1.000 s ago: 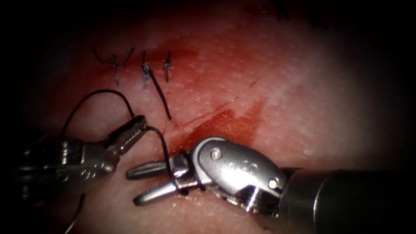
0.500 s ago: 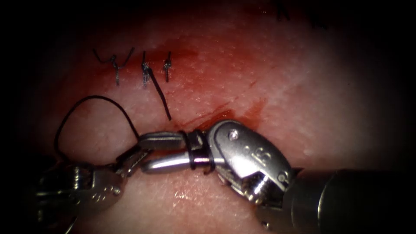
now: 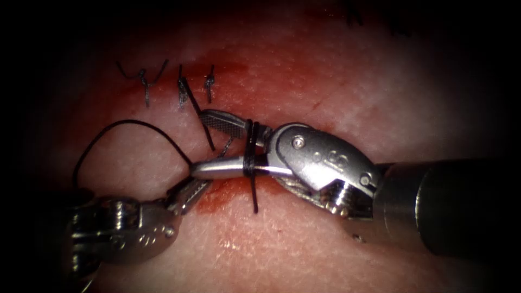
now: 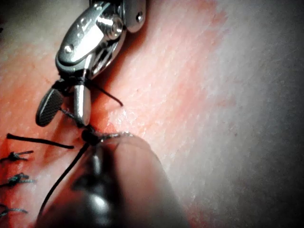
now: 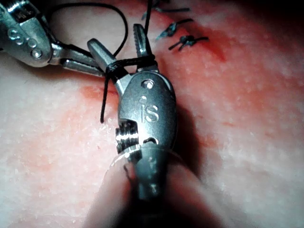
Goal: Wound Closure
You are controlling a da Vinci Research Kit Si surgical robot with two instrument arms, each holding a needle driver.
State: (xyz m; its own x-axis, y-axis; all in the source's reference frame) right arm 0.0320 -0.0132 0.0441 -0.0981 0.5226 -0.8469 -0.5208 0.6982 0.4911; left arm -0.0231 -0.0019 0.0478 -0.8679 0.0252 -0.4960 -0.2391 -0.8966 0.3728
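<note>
My right tool (image 3: 199, 142) comes in from the right with its jaws open. Black thread (image 3: 251, 153) is wound around both jaws near their base, and one end hangs below. The free tail (image 3: 198, 116) of the middle stitch runs down between the open jaws. My left tool (image 3: 191, 193) sits low on the left, shut on the thread, which arcs up in a loop (image 3: 125, 123). In the right wrist view the wraps (image 5: 127, 63) ring the right tool (image 5: 114, 35). The left wrist view shows the left tool (image 4: 90, 137) pinching thread beside the right tool (image 4: 64, 118).
Three tied stitches (image 3: 145, 82) (image 3: 182, 89) (image 3: 209, 82) stand in a row at the upper left of the tissue (image 3: 380, 97). Red fluid (image 3: 225, 191) lies under the two tools and stains the skin around the stitches.
The right tool has risen toward the stitches with the thread still wound on it, and its jaws opened wider around the stitch tail. The left tool slid right, keeping hold of the thread.
</note>
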